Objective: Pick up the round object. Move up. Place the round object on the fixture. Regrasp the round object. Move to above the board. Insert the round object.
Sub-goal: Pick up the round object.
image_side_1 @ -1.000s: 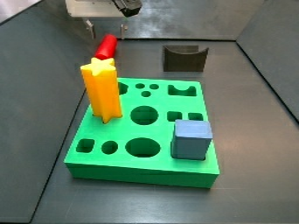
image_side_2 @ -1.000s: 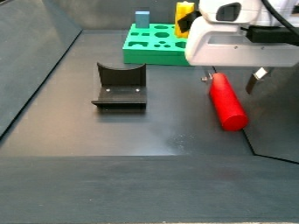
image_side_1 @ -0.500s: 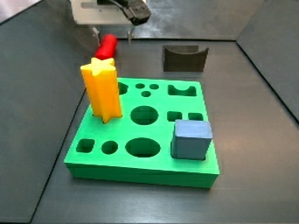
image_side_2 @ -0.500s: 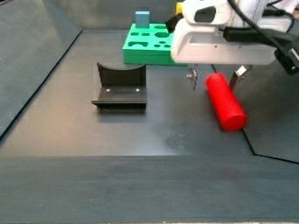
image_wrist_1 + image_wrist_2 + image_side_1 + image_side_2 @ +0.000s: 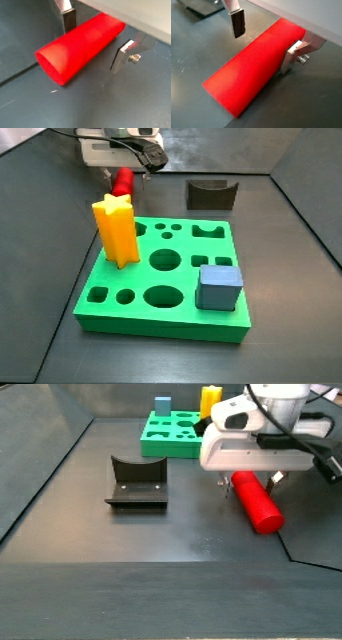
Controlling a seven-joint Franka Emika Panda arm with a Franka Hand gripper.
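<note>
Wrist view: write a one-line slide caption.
Open pincer straddles the red round object lying on the dark floor, fingers not yet closed.

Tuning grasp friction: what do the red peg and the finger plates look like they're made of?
Round object: looks like smooth glossy plastic, evenly red with a soft sheen, though painted metal can't be ruled out. It lies on the floor between the open gripper plates. Fingers: flat, bright, brushed-looking silver metal with a screw; the pad is matte dark, probably rubber.

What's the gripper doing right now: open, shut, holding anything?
Gripper: open, fingers straddling the red round object lying on the floor, not clamped on it.
</note>
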